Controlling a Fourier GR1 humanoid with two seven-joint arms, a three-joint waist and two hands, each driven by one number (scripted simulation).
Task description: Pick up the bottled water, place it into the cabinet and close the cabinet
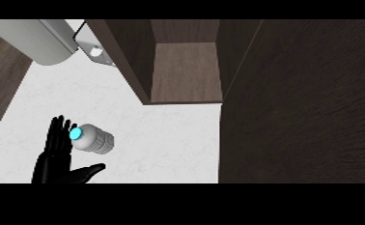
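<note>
left robot hand (61, 163), lower left: fingers straight, holding nothing. bottled water (92, 138): on table (167, 134), just beside those fingers, well apart from open cabinet (185, 69). risk: fingers may knock it away before closing round it.

One bottled water (95, 139) is counted on the single worktop (171, 132). One cabinet (185, 69) is seen, with one open compartment and one large dark panel (292, 108) beside it. Only one hand is shown, the left hand (61, 163). One rounded grey object (39, 40) and one small white fitting (96, 52) are counted.
</note>
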